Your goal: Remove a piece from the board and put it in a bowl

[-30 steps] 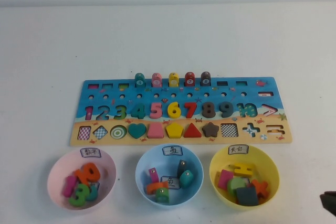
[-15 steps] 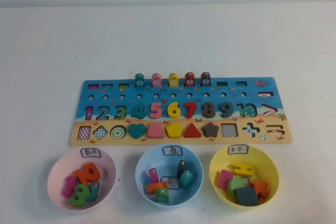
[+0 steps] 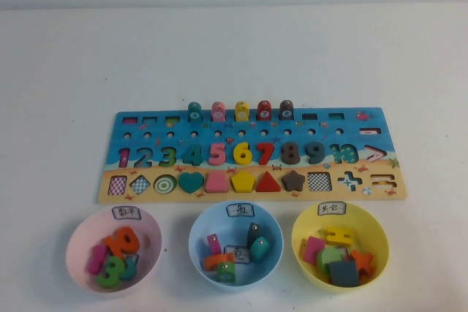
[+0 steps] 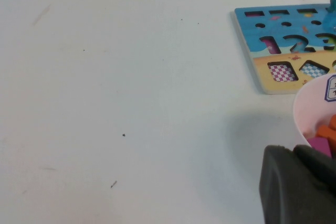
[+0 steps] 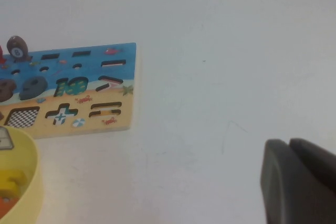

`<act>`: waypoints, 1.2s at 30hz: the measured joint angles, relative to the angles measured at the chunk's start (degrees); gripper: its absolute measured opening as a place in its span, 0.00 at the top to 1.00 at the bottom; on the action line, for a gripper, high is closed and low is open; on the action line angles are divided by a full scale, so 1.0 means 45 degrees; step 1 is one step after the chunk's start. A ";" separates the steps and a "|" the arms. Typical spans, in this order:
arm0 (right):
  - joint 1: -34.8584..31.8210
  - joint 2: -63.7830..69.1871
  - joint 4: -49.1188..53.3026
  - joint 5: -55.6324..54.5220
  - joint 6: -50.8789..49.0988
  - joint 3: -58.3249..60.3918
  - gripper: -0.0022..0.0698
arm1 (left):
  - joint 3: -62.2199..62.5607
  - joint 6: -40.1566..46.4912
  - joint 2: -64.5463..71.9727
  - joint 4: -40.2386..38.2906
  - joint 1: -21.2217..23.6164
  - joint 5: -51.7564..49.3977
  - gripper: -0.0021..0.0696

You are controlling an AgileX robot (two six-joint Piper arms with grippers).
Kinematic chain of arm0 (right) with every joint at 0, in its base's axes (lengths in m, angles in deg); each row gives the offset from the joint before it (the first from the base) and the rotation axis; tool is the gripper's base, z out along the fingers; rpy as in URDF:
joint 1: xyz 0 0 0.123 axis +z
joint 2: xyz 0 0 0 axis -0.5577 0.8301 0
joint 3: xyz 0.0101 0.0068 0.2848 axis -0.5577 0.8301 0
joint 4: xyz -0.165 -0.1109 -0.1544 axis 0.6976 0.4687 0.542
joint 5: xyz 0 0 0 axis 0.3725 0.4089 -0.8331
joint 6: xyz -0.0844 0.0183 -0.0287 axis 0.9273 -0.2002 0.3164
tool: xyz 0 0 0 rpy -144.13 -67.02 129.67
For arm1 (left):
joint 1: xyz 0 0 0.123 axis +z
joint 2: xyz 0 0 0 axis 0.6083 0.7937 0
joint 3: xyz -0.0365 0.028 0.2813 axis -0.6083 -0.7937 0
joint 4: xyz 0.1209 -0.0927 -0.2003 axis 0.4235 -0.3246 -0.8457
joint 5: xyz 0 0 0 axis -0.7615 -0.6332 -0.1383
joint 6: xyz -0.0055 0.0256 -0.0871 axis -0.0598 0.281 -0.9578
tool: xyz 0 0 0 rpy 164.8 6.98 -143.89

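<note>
The board (image 3: 252,168) lies across the middle of the table, with three checkered slots (image 3: 318,181) in its shape row empty. The dark slate-blue square piece (image 3: 344,272) rests inside the yellow bowl (image 3: 369,226) at the front right, among other pieces. Neither gripper shows in the high view. In the left wrist view my left gripper (image 4: 293,149) is shut and empty beside the pink bowl (image 4: 305,109) and the board's end (image 4: 247,45). In the right wrist view my right gripper (image 5: 289,142) is shut and empty over bare table, off to the side of the board's end (image 5: 128,85) and the yellow bowl (image 5: 30,156).
A pink bowl (image 3: 80,235) with number pieces stands at the front left and a blue bowl (image 3: 201,228) with fish pegs at the front middle. Several fish pegs (image 3: 241,111) stand upright along the board's far edge. Bare white table surrounds the board.
The dark tip of my right gripper, at the high view's lower right corner a second ago, has left that view. Board, bowls and pieces have not moved.
</note>
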 joint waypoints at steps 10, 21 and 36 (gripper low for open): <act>0.0007 0.0000 -0.1895 -0.0087 0.3549 0.0000 0.99 | 0.0000 0.0000 0.0000 0.0000 0.0000 0.0000 0.98; 0.0007 0.0000 -0.2735 0.0507 0.4665 0.0000 0.99 | 0.0000 0.0000 0.0000 0.0000 0.0000 0.0000 0.98; 0.0007 0.0000 -0.2789 0.0507 0.4693 0.0000 0.99 | 0.0000 0.0000 0.0000 0.0000 0.0000 0.0000 0.98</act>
